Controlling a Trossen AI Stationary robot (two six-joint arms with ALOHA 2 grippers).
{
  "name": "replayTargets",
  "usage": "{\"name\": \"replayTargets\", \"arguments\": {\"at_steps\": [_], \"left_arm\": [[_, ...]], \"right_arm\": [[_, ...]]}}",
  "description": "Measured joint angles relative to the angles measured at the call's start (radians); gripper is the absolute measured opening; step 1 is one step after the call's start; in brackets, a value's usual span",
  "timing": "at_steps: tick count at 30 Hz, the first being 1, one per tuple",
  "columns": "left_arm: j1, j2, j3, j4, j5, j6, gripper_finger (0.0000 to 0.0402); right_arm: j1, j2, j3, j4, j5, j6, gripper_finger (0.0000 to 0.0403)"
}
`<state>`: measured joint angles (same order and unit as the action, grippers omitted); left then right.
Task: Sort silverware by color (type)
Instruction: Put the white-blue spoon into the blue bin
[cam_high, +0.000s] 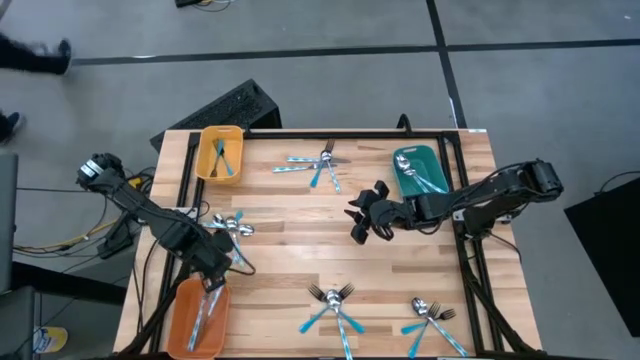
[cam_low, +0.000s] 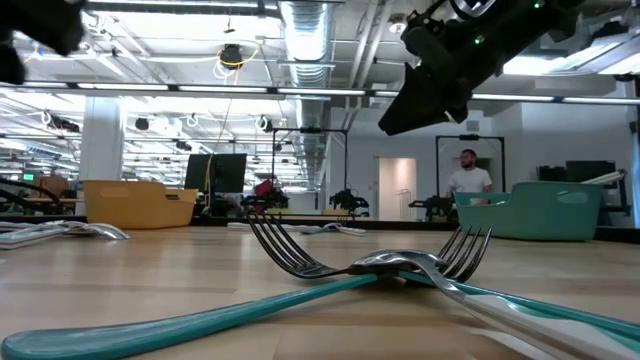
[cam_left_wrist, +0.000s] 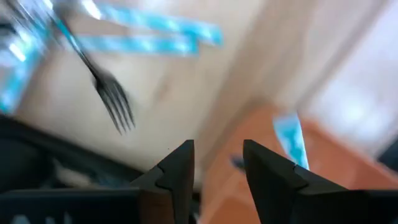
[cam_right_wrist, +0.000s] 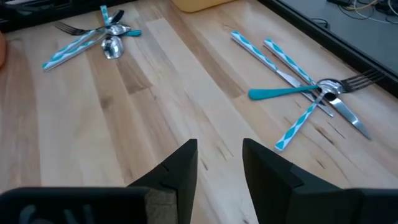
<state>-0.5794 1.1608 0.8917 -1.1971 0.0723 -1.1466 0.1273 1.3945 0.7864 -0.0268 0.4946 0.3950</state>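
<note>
Silverware with shiny heads and light-blue handles lies in piles on the wooden table: far middle (cam_high: 320, 165), left (cam_high: 232, 228), near middle (cam_high: 335, 305) and near right (cam_high: 430, 318). My left gripper (cam_high: 212, 280) hovers over the far end of the orange tray (cam_high: 180, 335). It is open with nothing between the fingers (cam_left_wrist: 217, 168). A blue-handled piece (cam_left_wrist: 289, 140) lies in that tray, and a fork (cam_left_wrist: 112, 93) lies on the table beyond. My right gripper (cam_high: 365, 212) hangs open over the table's middle (cam_right_wrist: 217, 162), clear of the far pile (cam_right_wrist: 311, 93).
A yellow tray (cam_high: 220, 152) with a few pieces sits at the far left, and a teal tray (cam_high: 418, 170) with spoons at the far right. A black frame runs along the table's edges. Crossed forks (cam_low: 380, 265) lie close before the low camera. A person (cam_low: 470, 180) stands far behind.
</note>
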Motion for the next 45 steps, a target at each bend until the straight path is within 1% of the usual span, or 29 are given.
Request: {"name": "replayTargets", "arguments": {"at_steps": [4, 7, 8, 9, 10, 13, 14, 17, 20, 22, 25, 27, 29, 32, 35, 38, 42, 45], "left_arm": [[0.05, -0.021, 0.0, 0.011, -0.164, 0.071, 0.0127], [0.083, -0.025, 0.0, 0.045, -0.351, 0.139, 0.0127], [0.094, -0.025, -0.003, 0.072, -0.414, 0.159, 0.0127], [0.108, -0.024, -0.016, 0.121, -0.455, 0.184, 0.0127], [0.129, -0.017, -0.033, 0.185, -0.468, 0.226, 0.0127], [0.195, 0.006, -0.124, 0.502, -0.463, 0.405, 0.0127], [0.216, 0.013, -0.156, 0.62, -0.462, 0.463, 0.0127], [0.279, 0.05, -0.244, 0.981, -0.455, 0.67, 0.0127], [0.325, 0.105, -0.295, 1.327, -0.373, 0.896, 0.0127], [0.344, 0.158, -0.31, 1.494, -0.313, 1.0, 0.0127], [0.351, 0.244, -0.31, 1.663, -0.262, 1.11, 0.0127], [0.351, 0.296, -0.31, 1.748, -0.26, 1.16, 0.0127], [0.351, 0.335, -0.31, 1.787, -0.262, 1.187, 0.0127], [0.358, 0.366, -0.311, 1.83, -0.271, 1.192, 0.0127], [0.369, 0.364, -0.31, 1.849, -0.275, 1.192, 0.0127], [0.379, 0.351, -0.31, 1.847, -0.293, 1.192, 0.0127], [0.395, 0.35, -0.31, 1.85, -0.296, 1.206, 0.0127], [0.409, 0.35, -0.31, 1.849, -0.296, 1.201, 0.0127]], "right_arm": [[-0.015, 0.0, 0.0, -0.015, 0.0, 0.001, 0.0152], [-0.027, 0.0, 0.0, -0.059, 0.0, 0.036, 0.0152], [-0.031, 0.0, 0.0, -0.08, 0.0, 0.058, 0.0152], [-0.034, 0.0, 0.0, -0.11, 0.0, 0.086, 0.0152], [-0.036, 0.0, 0.0, -0.143, 0.0, 0.12, 0.0152], [-0.021, 0.0, 0.0, -0.266, -0.002, 0.234, 0.0152], [-0.008, 0.0, 0.0, -0.312, -0.019, 0.274, 0.0152], [0.054, -0.001, 0.0, -0.438, -0.152, 0.405, 0.015], [0.153, -0.007, 0.0, -0.548, -0.283, 0.562, 0.0143], [0.23, -0.007, 0.0, -0.611, -0.341, 0.693, 0.0136], [0.35, -0.007, 0.006, -0.706, -0.419, 0.919, 0.0126], [0.431, -0.007, 0.02, -0.749, -0.465, 1.062, 0.012], [0.508, -0.007, 0.036, -0.756, -0.497, 1.177, 0.0118], [0.61, -0.007, 0.062, -0.749, -0.524, 1.283, 0.0118], [0.69, 0.008, 0.066, -0.715, -0.51, 1.307, 0.0124], [0.74, 0.046, 0.064, -0.693, -0.503, 1.308, 0.0143], [0.766, 0.106, 0.064, -0.647, -0.505, 1.304, 0.0182], [0.778, 0.152, 0.064, -0.614, -0.549, 1.299, 0.0203]]}}
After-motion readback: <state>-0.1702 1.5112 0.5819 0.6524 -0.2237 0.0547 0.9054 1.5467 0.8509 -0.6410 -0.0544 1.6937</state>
